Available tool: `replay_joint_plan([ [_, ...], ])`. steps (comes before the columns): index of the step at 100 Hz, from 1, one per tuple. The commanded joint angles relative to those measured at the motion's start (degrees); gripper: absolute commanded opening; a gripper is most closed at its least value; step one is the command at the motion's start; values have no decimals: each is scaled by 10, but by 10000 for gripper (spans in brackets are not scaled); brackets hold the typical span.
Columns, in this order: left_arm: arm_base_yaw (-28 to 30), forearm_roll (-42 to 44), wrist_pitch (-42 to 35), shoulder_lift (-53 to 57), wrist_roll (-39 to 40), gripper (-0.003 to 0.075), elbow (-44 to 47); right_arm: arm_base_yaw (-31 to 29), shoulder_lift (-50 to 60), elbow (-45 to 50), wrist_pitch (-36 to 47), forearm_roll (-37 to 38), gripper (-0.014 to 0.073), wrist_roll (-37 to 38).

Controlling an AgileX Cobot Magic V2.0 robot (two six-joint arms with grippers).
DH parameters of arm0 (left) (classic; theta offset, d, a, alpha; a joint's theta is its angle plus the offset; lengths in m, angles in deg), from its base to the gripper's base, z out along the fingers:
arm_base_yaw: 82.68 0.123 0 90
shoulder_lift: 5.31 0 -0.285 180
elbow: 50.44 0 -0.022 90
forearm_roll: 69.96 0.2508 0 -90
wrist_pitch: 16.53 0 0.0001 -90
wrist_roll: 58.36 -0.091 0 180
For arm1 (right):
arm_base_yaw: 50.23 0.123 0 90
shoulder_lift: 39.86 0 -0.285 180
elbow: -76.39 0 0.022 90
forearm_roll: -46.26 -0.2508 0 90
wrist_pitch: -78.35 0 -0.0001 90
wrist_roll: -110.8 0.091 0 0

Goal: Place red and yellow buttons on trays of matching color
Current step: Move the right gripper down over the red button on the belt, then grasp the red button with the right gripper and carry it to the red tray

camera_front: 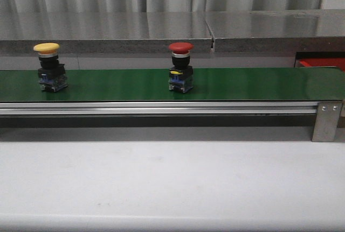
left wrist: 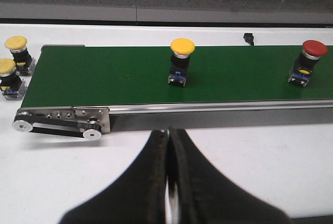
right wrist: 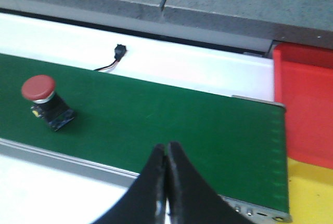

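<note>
- On the green belt (camera_front: 135, 84), two push buttons stand upright and well apart: a yellow button (camera_front: 49, 66) toward the left end and a red button (camera_front: 180, 66) near the middle.
- Each has a domed cap on a black body with a blue base resting on the belt.
- Past the belt's left end, two more yellow buttons (left wrist: 14, 55) stand on the white table (left wrist: 270, 156), just beside each other and off the belt.
- At the belt's right end lies a red tray (right wrist: 307, 104), its near wall close to the belt's edge; a yellow tray (right wrist: 309, 193) shows just beside it, only partly in view.
- The left fingers (left wrist: 169, 174) are pressed together with nothing between them, hanging over the table in front of the belt rail, apart from every button.
- The right fingers (right wrist: 166, 182) are likewise closed and empty, over the near edge of the belt, with the red button well off to one side and the trays to the other.
- A small black connector (right wrist: 119, 52) with thin wires lies on the table behind the belt.
</note>
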Motion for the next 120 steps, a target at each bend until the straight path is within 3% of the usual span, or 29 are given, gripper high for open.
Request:
replay_joint_plan([
  [1, -4, -7, -40, -4, 1, -20, -14, 24, -26, -47, 15, 6, -117, -7],
  [12, -4, -7, -40, -4, 1, -20, -14, 51, -73, -90, -20, 6, -104, -14],
  [19, -4, -7, -40, -4, 1, -20, -14, 67, -102, -118, -46, 6, -30, -34],
  [26, -4, -7, -40, -4, 1, -20, -14, 81, -128, -145, -69, 6, 114, -43],
  [38, -4, -7, -40, -4, 1, -20, -14, 96, -171, -190, -110, 6, 444, -44],
  [45, -4, -7, -40, -4, 1, -20, -14, 96, -199, -220, -146, 5, 548, -44],
  [88, -4, -7, -40, -4, 1, -20, -14, 95, -380, -418, -354, 12, 561, -57],
  [120, -4, -7, -40, -4, 1, -20, -14, 58, -442, -446, -343, -10, 561, -52],
])
